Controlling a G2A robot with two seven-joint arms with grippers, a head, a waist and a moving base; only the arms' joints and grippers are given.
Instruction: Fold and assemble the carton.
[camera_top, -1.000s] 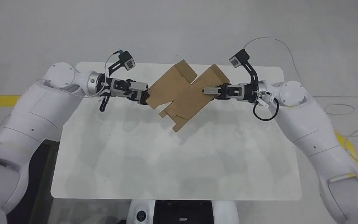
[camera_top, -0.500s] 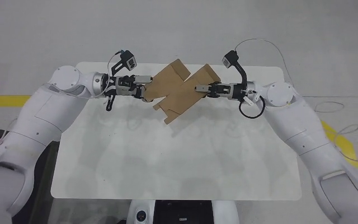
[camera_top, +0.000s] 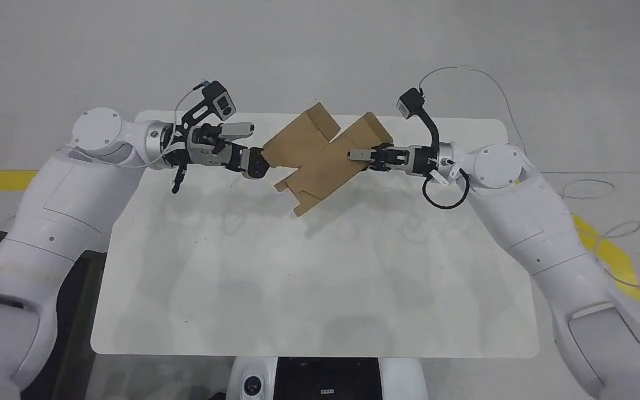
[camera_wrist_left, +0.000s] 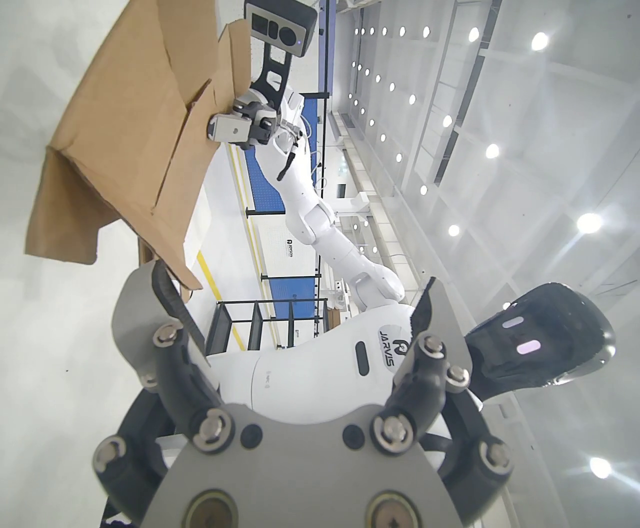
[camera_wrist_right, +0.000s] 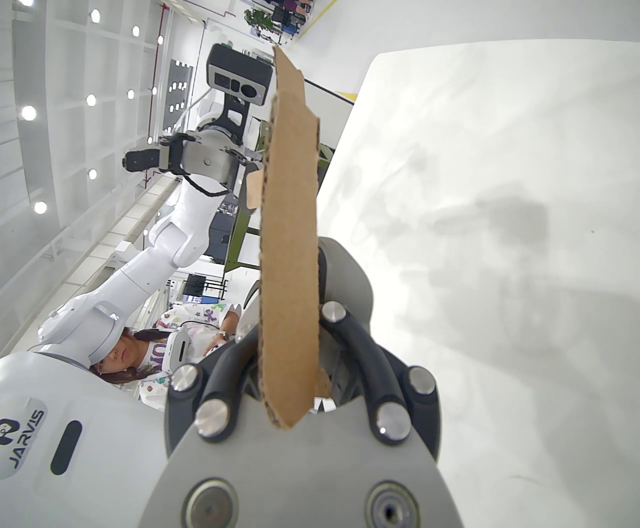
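1. Top view: holds a flat brown cardboard carton (camera_top: 322, 160) over the far middle of the white table (camera_top: 300, 290), with the right hand (camera_top: 355, 155) clamped on its right edge and the left hand (camera_top: 262, 163) at its left edge.
2. Left wrist view: spreads the left hand wide, gripping nothing, with a carton corner just beside one finger; far off, pinches the carton's other side with the right hand.
3. Right wrist view: grips the carton edge-on between the right hand's fingers, above the table.
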